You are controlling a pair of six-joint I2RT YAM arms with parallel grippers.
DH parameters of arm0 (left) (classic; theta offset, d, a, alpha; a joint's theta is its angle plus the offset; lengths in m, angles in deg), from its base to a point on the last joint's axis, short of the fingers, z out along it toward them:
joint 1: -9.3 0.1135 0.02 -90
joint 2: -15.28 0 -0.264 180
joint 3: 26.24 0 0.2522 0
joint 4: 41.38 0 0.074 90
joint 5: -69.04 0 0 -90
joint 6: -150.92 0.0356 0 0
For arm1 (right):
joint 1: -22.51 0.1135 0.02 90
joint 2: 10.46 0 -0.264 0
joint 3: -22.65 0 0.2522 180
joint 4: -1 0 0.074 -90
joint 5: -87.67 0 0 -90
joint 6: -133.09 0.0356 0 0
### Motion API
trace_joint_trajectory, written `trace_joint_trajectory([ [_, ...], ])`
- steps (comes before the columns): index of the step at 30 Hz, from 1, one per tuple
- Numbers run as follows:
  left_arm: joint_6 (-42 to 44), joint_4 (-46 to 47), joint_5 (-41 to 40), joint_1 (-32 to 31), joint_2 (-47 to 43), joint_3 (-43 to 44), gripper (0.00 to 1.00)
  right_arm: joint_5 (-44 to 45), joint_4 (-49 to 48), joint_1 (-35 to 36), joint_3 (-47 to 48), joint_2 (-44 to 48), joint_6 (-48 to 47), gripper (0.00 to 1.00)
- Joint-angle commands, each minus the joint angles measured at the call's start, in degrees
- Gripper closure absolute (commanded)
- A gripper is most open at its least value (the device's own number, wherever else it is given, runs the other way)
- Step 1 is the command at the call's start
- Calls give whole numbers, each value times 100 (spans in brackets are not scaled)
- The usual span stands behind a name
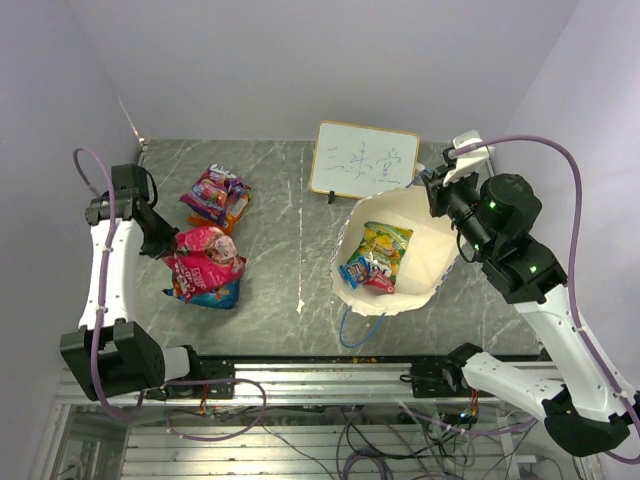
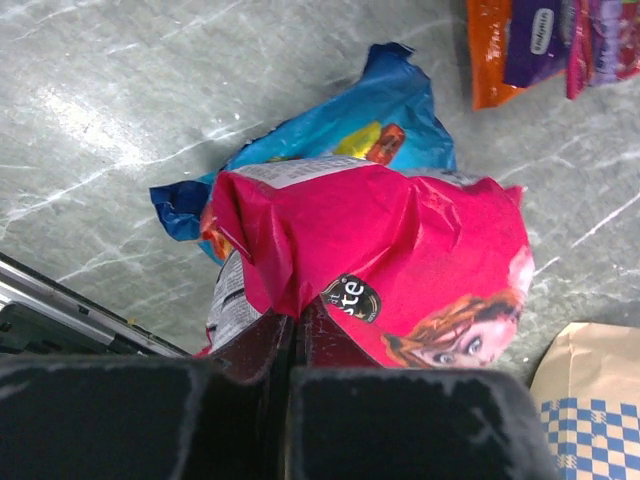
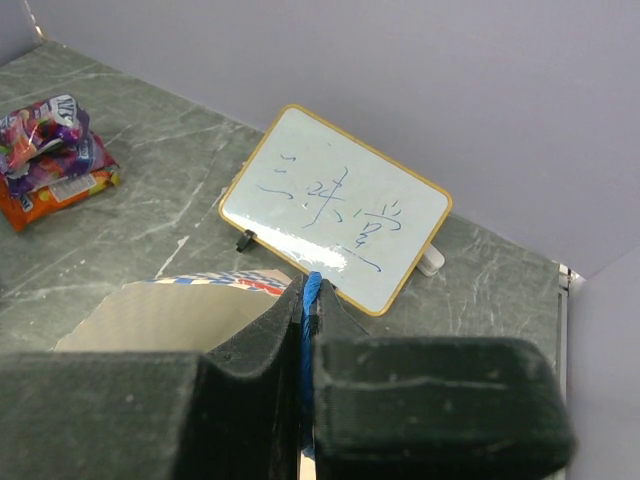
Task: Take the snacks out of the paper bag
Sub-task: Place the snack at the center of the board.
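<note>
The right gripper (image 3: 305,310), pinched shut on the blue cord handle (image 3: 312,285) at far right, seemingly props the paper bag (image 1: 432,245) open around its yellow-green packet (image 1: 385,242), while the left gripper (image 2: 296,330), closed on 1 pink-red packet (image 2: 400,240), holds it over the blue packet (image 2: 340,125) at left.

little white signboard (image 1: 364,159) with blue scribbles propped up at the back, grey-green marble-look table (image 1: 290,200), plain lilac walls (image 1: 300,60)
</note>
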Motion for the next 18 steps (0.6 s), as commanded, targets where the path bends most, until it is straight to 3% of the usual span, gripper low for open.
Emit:
trace_joint_trajectory([
  [1,206,387,274,190,-140,-471,93,-1,-215,2,74,-25,-92,100],
  [9,104,740,54,357,-158,-1036,92,-66,-270,2,77,-119,-132,100],
  [14,199,735,-295,388,-104,-797,82,-78,-299,2,71,-148,-179,100],
  [18,227,780,-343,385,-46,-727,68,-98,-339,2,19,-140,-170,100],
])
